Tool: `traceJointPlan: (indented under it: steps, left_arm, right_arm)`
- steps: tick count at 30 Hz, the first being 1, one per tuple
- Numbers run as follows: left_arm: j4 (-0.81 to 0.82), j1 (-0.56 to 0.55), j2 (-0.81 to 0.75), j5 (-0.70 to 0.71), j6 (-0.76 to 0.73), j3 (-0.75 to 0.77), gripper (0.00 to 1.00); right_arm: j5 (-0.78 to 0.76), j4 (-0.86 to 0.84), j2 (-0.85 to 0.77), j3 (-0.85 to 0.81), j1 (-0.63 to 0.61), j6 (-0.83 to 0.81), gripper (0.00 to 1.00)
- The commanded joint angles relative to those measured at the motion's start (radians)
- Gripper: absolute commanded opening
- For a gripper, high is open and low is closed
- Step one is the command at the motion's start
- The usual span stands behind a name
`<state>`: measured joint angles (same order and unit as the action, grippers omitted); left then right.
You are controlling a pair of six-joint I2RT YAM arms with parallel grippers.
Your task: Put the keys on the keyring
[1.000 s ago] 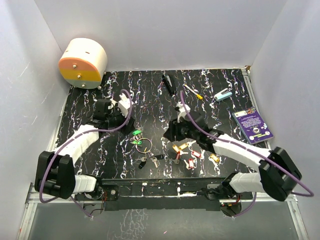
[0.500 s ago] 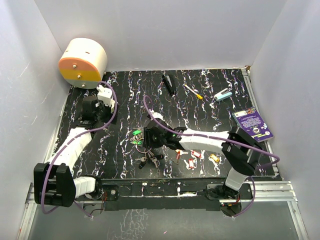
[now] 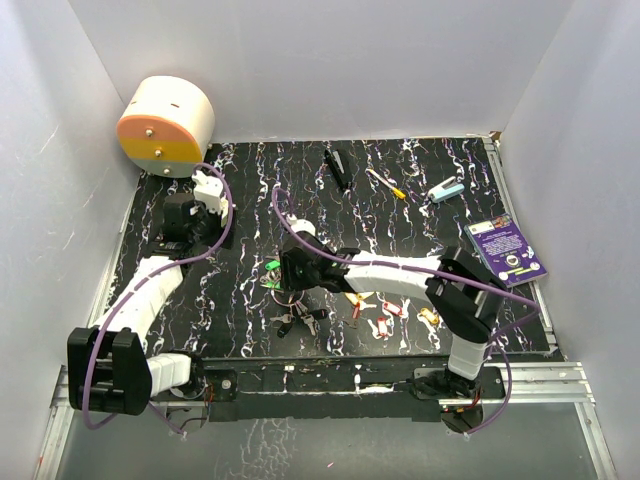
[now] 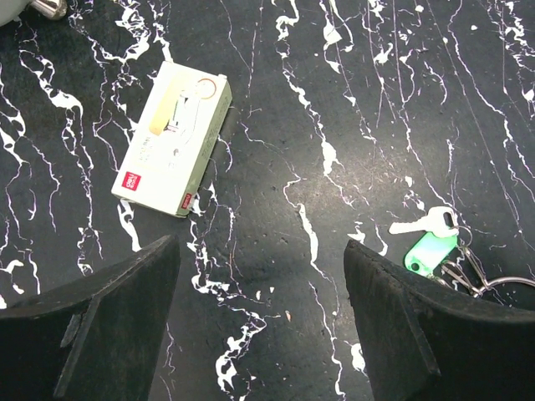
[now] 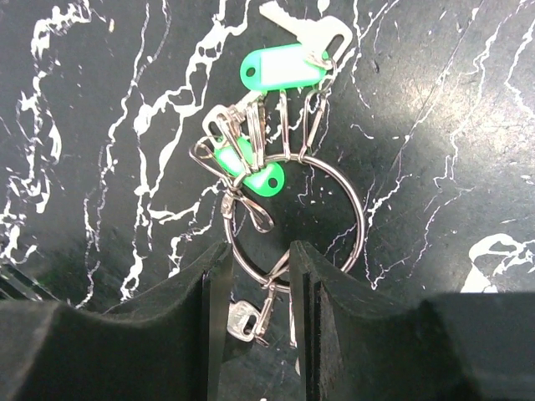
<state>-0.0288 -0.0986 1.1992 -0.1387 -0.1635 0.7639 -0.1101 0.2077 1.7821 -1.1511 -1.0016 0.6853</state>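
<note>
While the left gripper (image 4: 261,251) hangs over bare marble with its fingers spread wide, the right gripper (image 5: 261,251) stands over the keyring (image 5: 363,224) near the middle of the table (image 3: 430,240).

White walls (image 3: 350,60) close in the black, white-veined surface on three sides, and a cream-and-orange drum (image 3: 165,125) sits in the 10 o'clock corner. Under the left wrist a pale box (image 4: 175,138) lies flat at 11 o'clock, touching neither finger. The right fingers (image 5: 322,334) stand a narrow gap apart, astride the ring's near arc without visibly pressing it. Green tags (image 5: 282,65) and clips fan from 11 to 1 o'clock of the ring. The keys (image 3: 360,298), red- and gold-headed, lie loose at its 3 to 4 o'clock, apart from it. A purple card (image 3: 507,250) rests at the table's 3 o'clock edge.
</note>
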Motion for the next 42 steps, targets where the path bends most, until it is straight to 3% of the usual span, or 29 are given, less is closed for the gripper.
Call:
traceJointPlan:
  steps: [1,14,35,42]
  left_arm:
    - [0.001,0.005,-0.043,-0.041,-0.005,-0.021,0.77]
    - [-0.02,0.006,-0.045,-0.117,-0.036,-0.024,0.77]
    - [-0.027,0.007,-0.05,-0.1,-0.051,-0.022,0.77]
    - [-0.02,0.008,-0.046,-0.096,-0.049,-0.026,0.77]
  right_arm:
    - [0.01,-0.048,0.011,-0.037,-0.01,-0.078,0.38]
    - [0.108,-0.151,0.04,-0.005,-0.018,-0.313,0.4]
    - [0.095,-0.223,0.085,0.031,-0.015,-0.407,0.39]
    - [0.117,-0.244,0.11,0.028,-0.015,-0.412,0.34]
